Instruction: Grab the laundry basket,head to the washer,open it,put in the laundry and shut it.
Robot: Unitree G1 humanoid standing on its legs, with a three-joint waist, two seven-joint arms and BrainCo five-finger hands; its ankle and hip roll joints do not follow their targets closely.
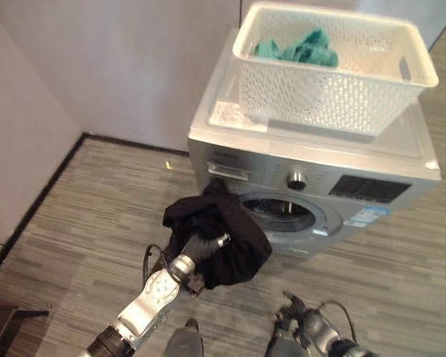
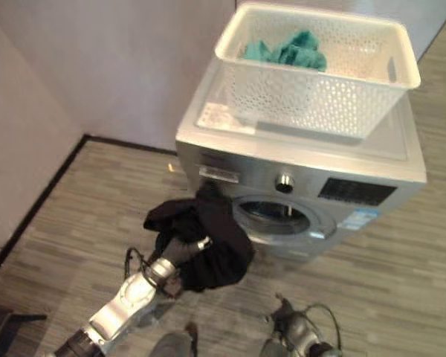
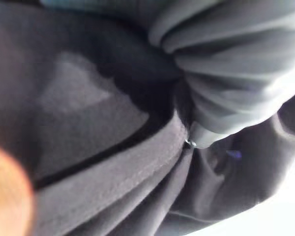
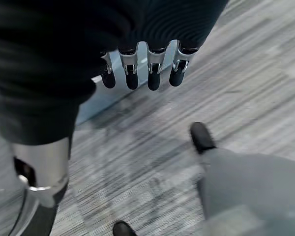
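A white perforated laundry basket (image 1: 334, 97) stands on top of the silver washer (image 1: 401, 160), with green laundry (image 1: 301, 48) lying in it. The washer's round front opening (image 1: 286, 213) shows dark inside. Just in front of it and to its left, a black garment (image 1: 230, 242) hangs bunched over my left hand (image 1: 203, 245), off the floor and touching the washer's front. The left wrist view shows the same dark cloth (image 3: 88, 147) close up. My right hand (image 4: 140, 73) hangs low near the floor, open, holding nothing.
The washer stands against a pale wall, with another wall and a black baseboard (image 1: 37, 201) to the left. Grey wood-look floor (image 1: 97, 223) lies open in front and to the left. A dark object (image 1: 0, 323) sits at the lower left corner.
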